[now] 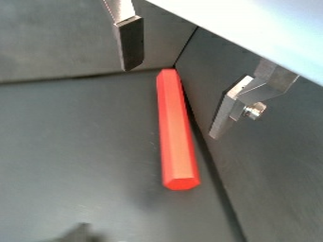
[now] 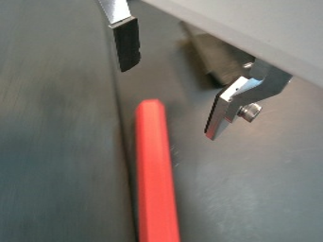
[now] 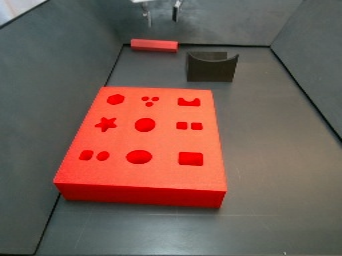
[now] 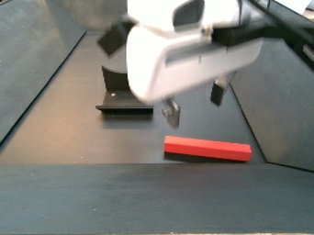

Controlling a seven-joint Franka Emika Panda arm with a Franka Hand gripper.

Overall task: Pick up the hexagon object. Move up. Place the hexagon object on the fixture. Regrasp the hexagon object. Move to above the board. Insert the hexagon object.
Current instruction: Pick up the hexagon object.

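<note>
A: How will the hexagon object handle?

B: Probably stiff and light, with smooth facets that could slip. I'd take it near mid-length, pads on opposite flats. It lies flat on the table at the far end, near the fixture and well apart from the board.

A: And the tool?

B: Above the bar, jaws apart, holding nothing (both fingers show clear gaps).

A: Counts?

B: One bar, one fixture, one board, one tool.

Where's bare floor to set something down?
Free: floor right of the board up to the wall, and the strip in front of it. Crowded: far end, where the hexagon object, fixture and open gripper cluster.
</note>
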